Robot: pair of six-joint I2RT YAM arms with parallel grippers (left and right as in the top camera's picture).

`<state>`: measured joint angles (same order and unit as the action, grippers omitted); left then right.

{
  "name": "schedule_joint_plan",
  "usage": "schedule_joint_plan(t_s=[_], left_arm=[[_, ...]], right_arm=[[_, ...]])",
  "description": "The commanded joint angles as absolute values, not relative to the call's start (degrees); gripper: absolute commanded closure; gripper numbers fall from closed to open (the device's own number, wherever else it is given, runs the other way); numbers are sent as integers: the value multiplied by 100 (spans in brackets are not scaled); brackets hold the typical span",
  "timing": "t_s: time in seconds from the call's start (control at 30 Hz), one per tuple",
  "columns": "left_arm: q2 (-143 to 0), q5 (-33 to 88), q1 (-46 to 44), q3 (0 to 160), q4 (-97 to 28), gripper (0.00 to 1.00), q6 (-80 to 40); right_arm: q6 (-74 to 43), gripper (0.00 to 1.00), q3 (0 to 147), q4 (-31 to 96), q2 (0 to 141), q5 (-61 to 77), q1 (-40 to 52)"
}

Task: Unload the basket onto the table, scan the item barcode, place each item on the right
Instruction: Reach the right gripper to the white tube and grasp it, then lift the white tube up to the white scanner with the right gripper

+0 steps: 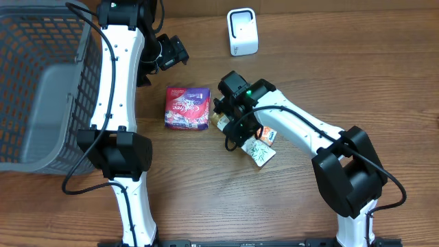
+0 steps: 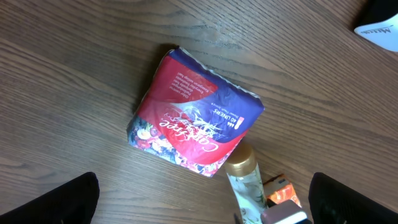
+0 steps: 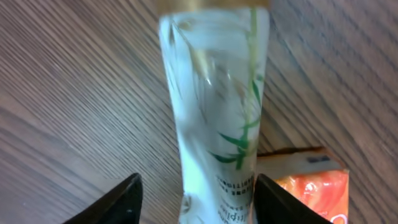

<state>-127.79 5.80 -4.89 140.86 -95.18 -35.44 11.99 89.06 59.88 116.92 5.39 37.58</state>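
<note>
The right fingers (image 3: 115,202) stand apart, one on each side of a clear tube (image 3: 217,112) printed with green stalks. The tube lies flat on the tabletop (image 3: 74,93) and runs lengthwise between them and out past their tips. A strip of bare wood shows between one finger and the tube. The other finger sits right at the tube's edge, and whether it touches cannot be told. Nothing is clamped. The tube's gold cap (image 2: 239,160) points away from these fingers. An orange box (image 3: 314,183) lies just beside the tube, under the finger at its edge. Beyond the cap, near it, lies a red and purple pack (image 1: 187,108), flat on the wood. The left fingers (image 2: 56,202) are spread wide and hold nothing, and the pack lies ahead of them, between the two tips. A white scanner (image 1: 242,31) stands upright, well apart from both pairs of fingers. A grey basket (image 1: 27,48) sits at the tabletop's edge, on the far side of the left arm from the right fingers.
</note>
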Motion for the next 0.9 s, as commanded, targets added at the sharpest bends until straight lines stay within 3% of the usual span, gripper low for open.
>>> schedule_joint_plan(t_s=[0.0,0.1,0.2,0.5,0.73,0.87], left_arm=[[-12825,578,-504,14086,-9533,0,-3470],[-12825,578,-504,14086,-9533,0,-3470],[-12825,578,-504,14086,-9533,0,-3470],[-12825,578,-504,14086,-9533,0,-3470],[-12825,578,-504,14086,-9533,0,-3470],[-12825,578,-504,14086,-9533,0,-3470]], right_arm=[[1201,44,8774,5909,11520,342,3726],[1203,44,8646,5769,11520,193,3715],[1066,51,8455,5522,11522,222,3699],[217,94,8466,5218,11520,220,3686],[-878,96,9209,5509,11518,676,3267],[-880,96,9529,5717,11518,2517,2477]])
